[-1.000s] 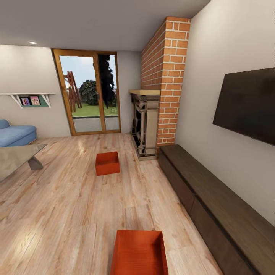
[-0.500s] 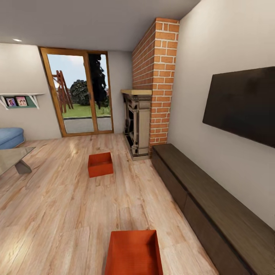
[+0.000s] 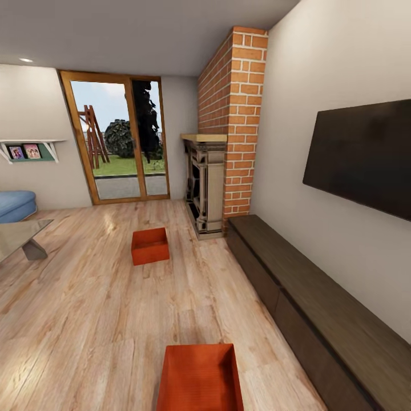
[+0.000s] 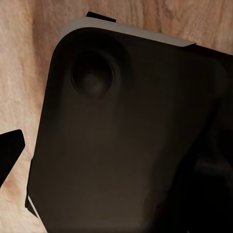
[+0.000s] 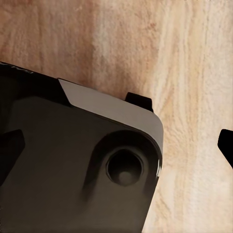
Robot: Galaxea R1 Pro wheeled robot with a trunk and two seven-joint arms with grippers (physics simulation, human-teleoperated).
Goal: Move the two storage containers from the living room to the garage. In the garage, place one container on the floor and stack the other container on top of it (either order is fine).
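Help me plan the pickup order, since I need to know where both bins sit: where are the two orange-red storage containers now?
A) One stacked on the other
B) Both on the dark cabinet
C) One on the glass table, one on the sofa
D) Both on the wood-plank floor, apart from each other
D: the near storage container and the far storage container both rest on the wood-plank floor, with bare floor between them.
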